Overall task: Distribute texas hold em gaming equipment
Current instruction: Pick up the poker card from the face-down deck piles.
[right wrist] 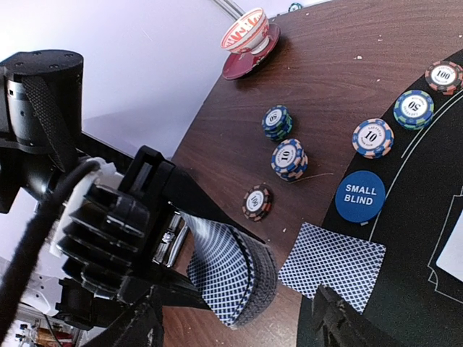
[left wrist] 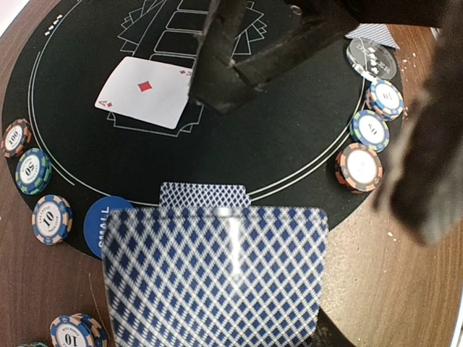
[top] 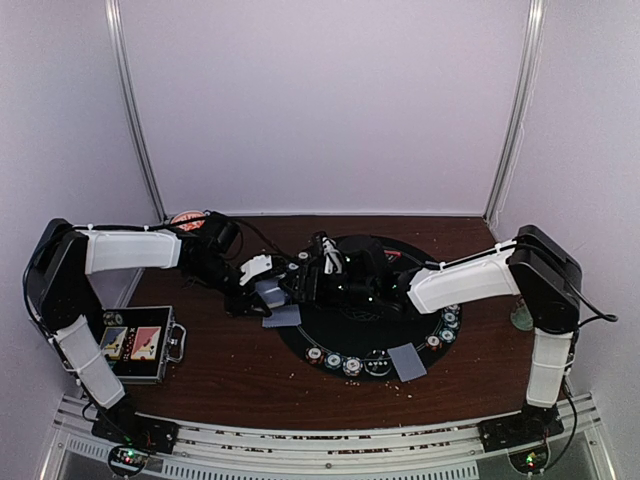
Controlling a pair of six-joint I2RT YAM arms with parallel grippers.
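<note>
A black case (top: 140, 347) holding two card packs (top: 131, 342) lies on the table (top: 230, 372), left of the left gripper (top: 264, 284); a red bowl (top: 187, 218) stands beyond, leftward.

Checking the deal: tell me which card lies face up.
The ace of diamonds on the mat; the other cards show checked backs.

We saw the left gripper (right wrist: 192, 249) clamped on a deck of cards (right wrist: 239, 282), with a single card (right wrist: 333, 264) lying face down just beside the blue SMALL BLIND button (right wrist: 359, 196).
</note>
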